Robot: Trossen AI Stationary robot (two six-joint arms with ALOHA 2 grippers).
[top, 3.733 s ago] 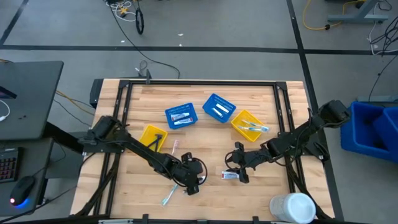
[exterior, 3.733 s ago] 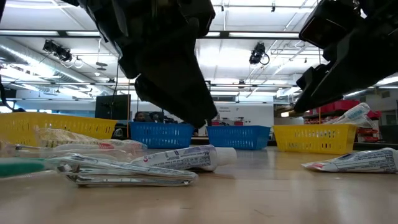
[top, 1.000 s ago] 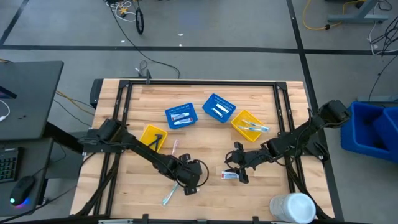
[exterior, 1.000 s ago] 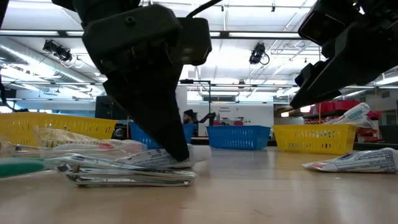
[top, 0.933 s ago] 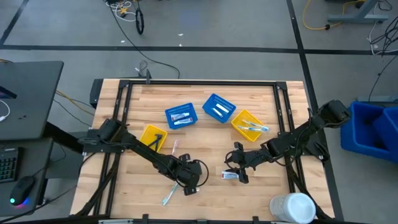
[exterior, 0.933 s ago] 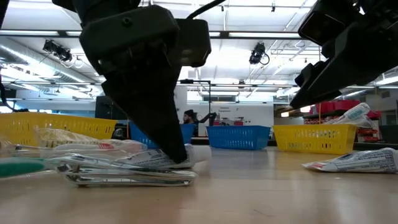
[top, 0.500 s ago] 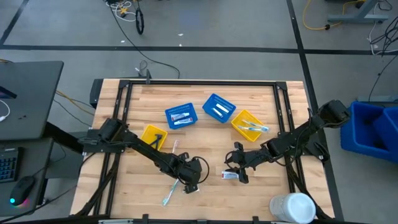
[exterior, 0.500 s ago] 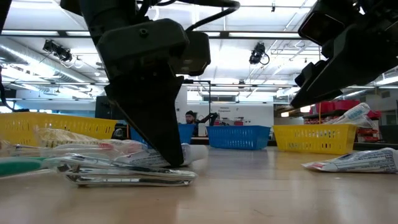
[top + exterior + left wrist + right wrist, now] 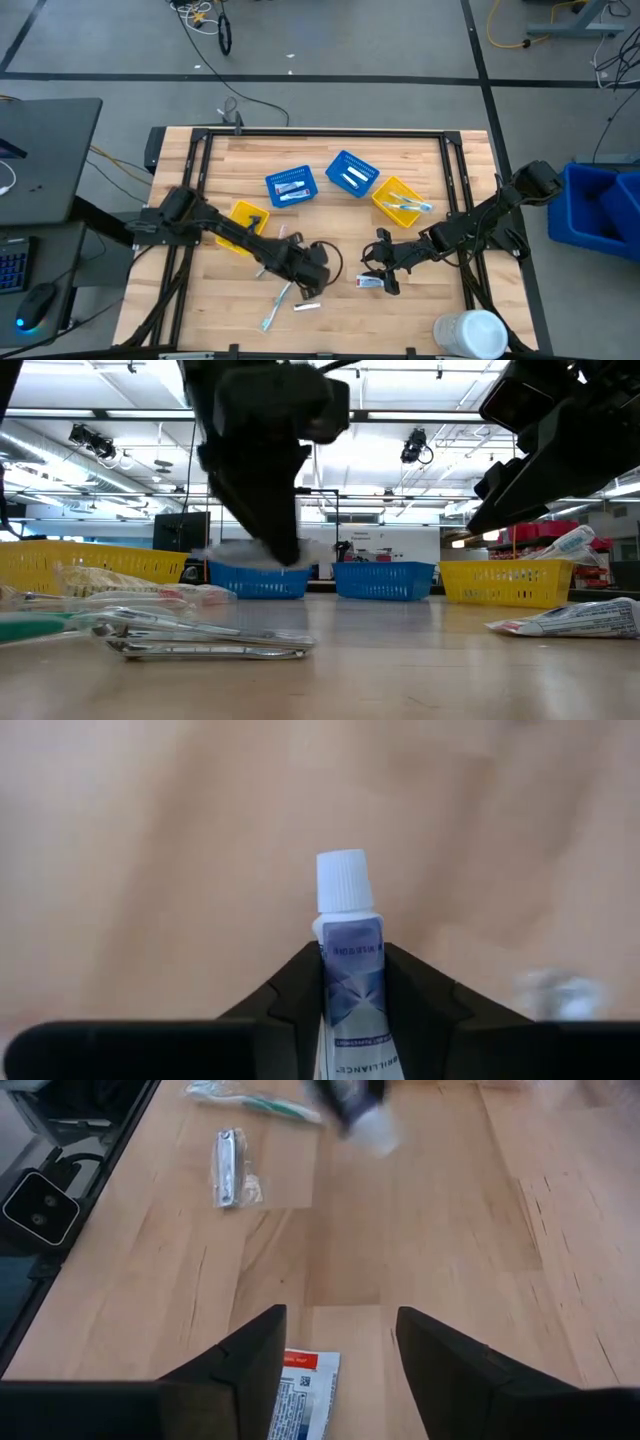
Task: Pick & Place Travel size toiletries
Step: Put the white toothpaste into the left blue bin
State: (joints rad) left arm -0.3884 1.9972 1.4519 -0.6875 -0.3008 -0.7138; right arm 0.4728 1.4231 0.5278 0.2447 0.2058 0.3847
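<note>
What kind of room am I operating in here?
Probably a robotics lab or workshop. The wooden table stands on a bare grey floor with loose cables, exposed ducts run overhead, and a desk with a keyboard and mouse sits alongside.

The bench (image 9: 330, 225) is pale wood planks, smooth, with visible grain. The tube (image 9: 347, 980) looks like smooth white plastic with a ribbed cap and a glossy printed label. The left gripper (image 9: 346, 982) has matt black fingers (image 9: 416, 995). The baskets (image 9: 384, 580) are plastic mesh. A clear, shiny wrapper (image 9: 232, 1169) holds a metallic item.
</note>
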